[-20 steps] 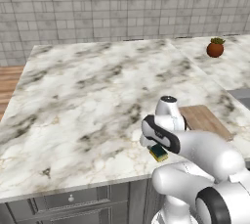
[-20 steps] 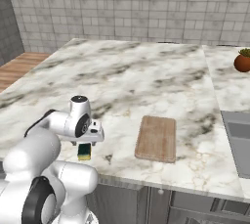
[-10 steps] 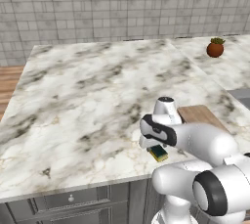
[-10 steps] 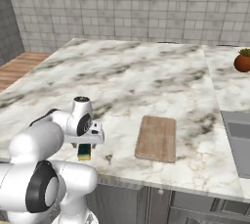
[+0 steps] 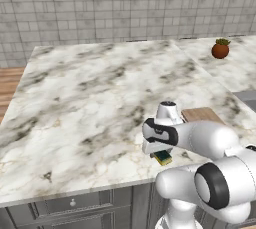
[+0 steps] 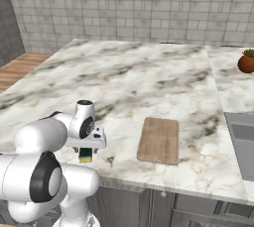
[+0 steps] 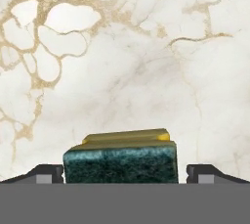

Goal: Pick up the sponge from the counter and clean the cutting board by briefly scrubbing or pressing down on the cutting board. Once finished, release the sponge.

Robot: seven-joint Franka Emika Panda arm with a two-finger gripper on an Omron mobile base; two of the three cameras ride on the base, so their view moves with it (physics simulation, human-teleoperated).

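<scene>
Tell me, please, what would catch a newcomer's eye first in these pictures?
Probably the bulky white arm bent low over the counter's near edge, its gripper straddling the green-and-yellow sponge. Next, the wooden cutting board lying bare to the arm's right, and the plant in a reddish-brown pot far back on the marble.

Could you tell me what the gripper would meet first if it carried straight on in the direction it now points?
The sponge: it sits between the fingertips of the gripper, directly ahead in the hand view. Beyond it lies the marble counter. Whether the fingertips already touch the sponge cannot be told.
</scene>
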